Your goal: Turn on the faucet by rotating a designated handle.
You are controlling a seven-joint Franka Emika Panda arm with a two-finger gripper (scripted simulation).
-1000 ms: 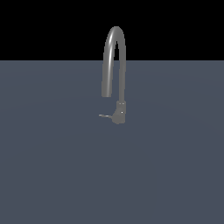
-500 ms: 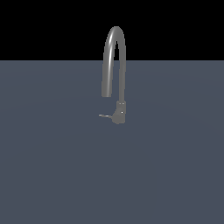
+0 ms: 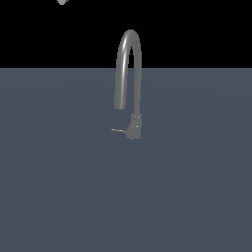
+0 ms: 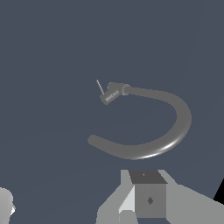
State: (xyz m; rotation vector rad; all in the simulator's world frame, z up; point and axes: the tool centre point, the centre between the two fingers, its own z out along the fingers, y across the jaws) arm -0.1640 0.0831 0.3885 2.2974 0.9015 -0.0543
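Grey metal makes up the one faucet point(image 3: 129, 74) — dark, shiny, with a tall thin spout that bends over like a candy cane. It stands on a flat blue-grey floor point(image 3: 59, 187), about in the middle of the exterior view, w/ its short round base at the bottom. The spout's open end hangs down on the exterior view's left of the upright tube, above the lever.

One handle point(image 3: 118, 130) — a small thin grey stick — pokes out sideways from the base toward the exterior view's left. It lies about level and nothing touches it. In the wrist view the handle point(image 4: 100, 86) shows as a thin pale line next to the base, and the faucet point(image 4: 166, 131) curls round in a big open loop.

No words, logos or labels can be read anywhere. One small diamond mark sits on a dark grey block point(image 4: 150, 199) at the edge of the wrist view, on the pale robot parts.

Count: 1 faucet, 1 handle, 1 spout.

The gripper point(image 4: 127, 210) is only partly seen in the wrist view, well apart from the faucet. It holds nothing, but how wide it stands can't be told. A tiny pale bit point(image 3: 62, 2) shows at the top edge of the exterior view; too small to say what it is.
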